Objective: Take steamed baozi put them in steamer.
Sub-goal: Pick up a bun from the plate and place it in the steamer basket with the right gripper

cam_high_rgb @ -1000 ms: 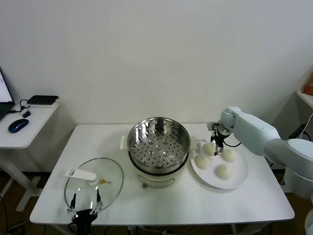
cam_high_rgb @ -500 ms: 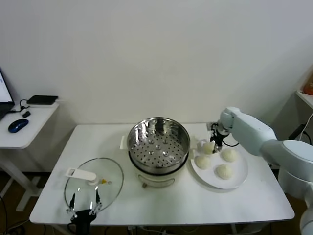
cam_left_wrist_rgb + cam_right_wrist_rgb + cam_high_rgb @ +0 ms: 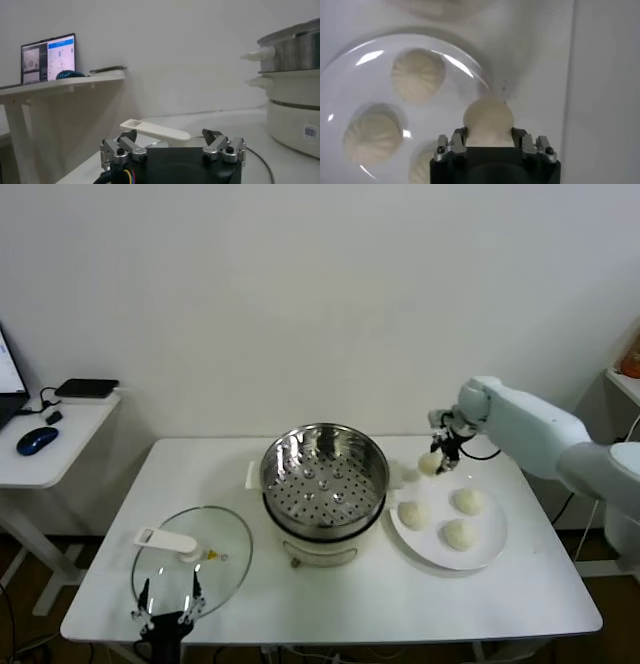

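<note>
My right gripper is shut on one creamy-white baozi and holds it in the air above the far left rim of the white plate, to the right of the steamer. In the right wrist view the baozi sits between the fingers. Three more baozi lie on the plate: one, one and one. The shiny steel steamer stands empty on its white pot base at the table's middle. My left gripper is open and idle at the front left edge.
A glass lid with a white handle lies front left on the white table. The handle shows beyond my left fingers, with the pot farther off. A side desk with a mouse stands to the left.
My right gripper has lifted one baozi off the plate and raised it; three stay on the plate. The left arm has barely moved.
</note>
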